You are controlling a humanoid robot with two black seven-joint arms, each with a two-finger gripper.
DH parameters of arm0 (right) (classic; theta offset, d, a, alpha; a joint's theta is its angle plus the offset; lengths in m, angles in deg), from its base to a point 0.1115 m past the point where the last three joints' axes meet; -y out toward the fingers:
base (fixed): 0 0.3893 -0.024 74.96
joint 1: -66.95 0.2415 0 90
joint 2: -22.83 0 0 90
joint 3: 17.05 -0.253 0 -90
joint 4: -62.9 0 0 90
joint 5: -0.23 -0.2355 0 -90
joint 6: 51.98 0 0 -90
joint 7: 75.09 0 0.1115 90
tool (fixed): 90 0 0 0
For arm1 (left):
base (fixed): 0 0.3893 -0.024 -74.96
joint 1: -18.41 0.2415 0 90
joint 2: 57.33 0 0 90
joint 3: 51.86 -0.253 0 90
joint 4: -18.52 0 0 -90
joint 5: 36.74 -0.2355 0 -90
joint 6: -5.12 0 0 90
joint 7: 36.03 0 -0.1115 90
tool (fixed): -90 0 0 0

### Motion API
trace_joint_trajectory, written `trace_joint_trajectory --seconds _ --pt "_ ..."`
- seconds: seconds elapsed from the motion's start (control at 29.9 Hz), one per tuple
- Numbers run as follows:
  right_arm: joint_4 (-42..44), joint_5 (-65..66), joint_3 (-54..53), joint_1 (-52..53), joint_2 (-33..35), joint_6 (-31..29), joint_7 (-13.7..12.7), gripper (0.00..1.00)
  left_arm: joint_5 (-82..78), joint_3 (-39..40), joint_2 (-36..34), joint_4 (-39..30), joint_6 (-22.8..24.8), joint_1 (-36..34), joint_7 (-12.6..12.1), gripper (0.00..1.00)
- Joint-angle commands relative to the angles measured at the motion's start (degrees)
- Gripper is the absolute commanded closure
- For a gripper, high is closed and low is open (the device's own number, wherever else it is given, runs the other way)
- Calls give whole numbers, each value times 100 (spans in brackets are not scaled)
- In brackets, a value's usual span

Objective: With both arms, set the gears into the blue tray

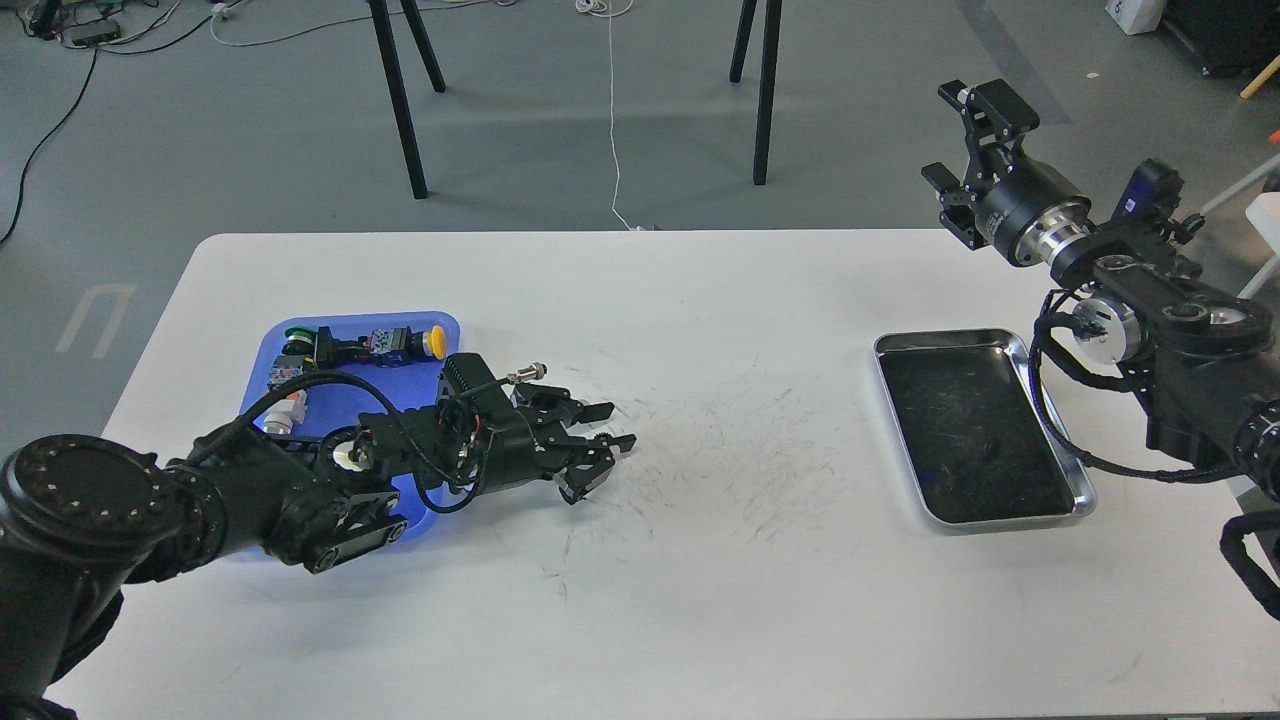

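Left gripper is held low over the white table, fingers spread, nothing seen between them, just right of the blue tray. Right gripper is raised, apparently parted. No gears can be made out; they should be located before any reach.

No text, brand or number can be read anywhere. A small part in the blue tray carries a patterned label, too small to make out. A white U-shaped mark is painted on the floor.
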Motion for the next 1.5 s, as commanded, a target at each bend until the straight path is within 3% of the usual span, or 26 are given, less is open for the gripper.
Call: trace_joint_trajectory --seconds 0.0,0.43,0.67,0.94,1.47 --pt "0 0 1 -2 -6 0 0 2 -15 -22 -16 12 5 5 0 53" --pt "97 0 1 7 -41 0 0 2 -15 -224 -16 109 -22 163 0 54" --pt "97 9 1 -2 -50 0 0 2 -32 -242 -34 118 -150 145 0 63" --pt "106 0 1 25 -58 0 0 2 -50 -242 -16 179 -150 145 0 64" --pt "106 9 1 25 -85 0 0 2 55 -128 28 179 -150 49 0 76"
